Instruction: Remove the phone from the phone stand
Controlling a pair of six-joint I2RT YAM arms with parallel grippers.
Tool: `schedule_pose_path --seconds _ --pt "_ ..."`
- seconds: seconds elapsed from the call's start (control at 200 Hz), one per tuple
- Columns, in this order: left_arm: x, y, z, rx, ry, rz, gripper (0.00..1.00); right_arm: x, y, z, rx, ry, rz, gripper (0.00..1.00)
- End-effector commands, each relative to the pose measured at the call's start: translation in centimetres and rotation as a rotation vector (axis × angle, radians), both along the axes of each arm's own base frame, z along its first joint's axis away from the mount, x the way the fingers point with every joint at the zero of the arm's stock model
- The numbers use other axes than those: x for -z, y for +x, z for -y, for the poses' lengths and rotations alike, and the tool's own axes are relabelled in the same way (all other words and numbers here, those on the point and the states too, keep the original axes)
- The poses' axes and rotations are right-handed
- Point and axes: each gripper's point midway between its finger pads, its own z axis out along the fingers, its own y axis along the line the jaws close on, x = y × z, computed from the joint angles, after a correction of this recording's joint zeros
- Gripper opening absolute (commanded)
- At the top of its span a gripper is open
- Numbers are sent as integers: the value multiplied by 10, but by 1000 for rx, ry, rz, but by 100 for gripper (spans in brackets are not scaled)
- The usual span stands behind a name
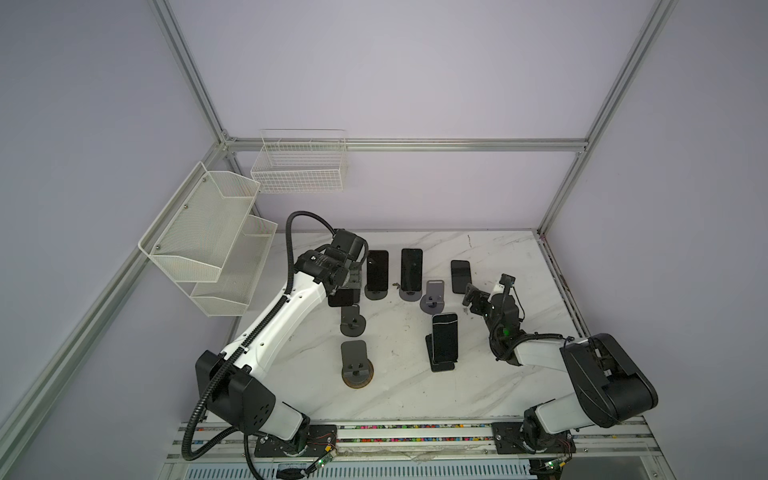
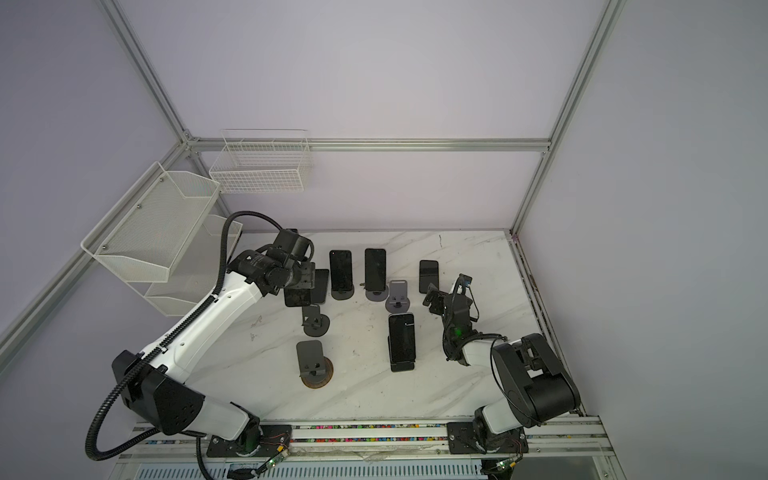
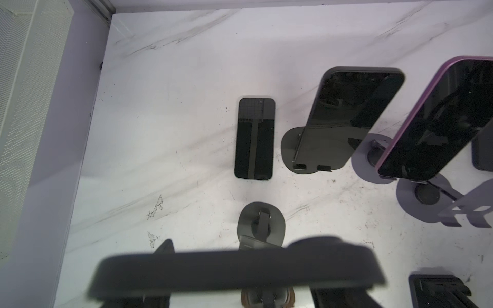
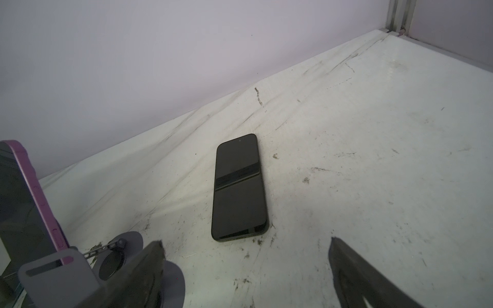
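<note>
White left arm outstretched, tool gripping phone.

Left wrist view: dark phone clamped across the jaws is blurred. It hides the fingertips and part of the stand just beyond them. Purple-edged phone, off to one side of the jaws, is cropped by the frame. Left gripper jaws sit buried under the wrist in both top views. Right gripper fingers, spread wide, are cut off at their bases.

Six phones are counted, along with six phone stands, three of them bare. Two white wall baskets and two robot arms are also pictured.
</note>
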Motion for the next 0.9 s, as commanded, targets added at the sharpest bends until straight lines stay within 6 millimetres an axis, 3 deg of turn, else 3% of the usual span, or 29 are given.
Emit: schedule_pose_path --seconds 0.0,0.33,0.625,0.895 --pt "-48 23 -6 26 -42 124 59 -11 -1 -2 -9 9 44 97" --pt "-4 55 -66 -85 92 25 59 -6 0 9 60 14 16 97" --pt "52 92 -98 -48 125 -72 59 -4 0 8 57 11 3 97" --pt "108 114 -108 -29 127 -172 59 -7 -2 4 31 16 21 97"
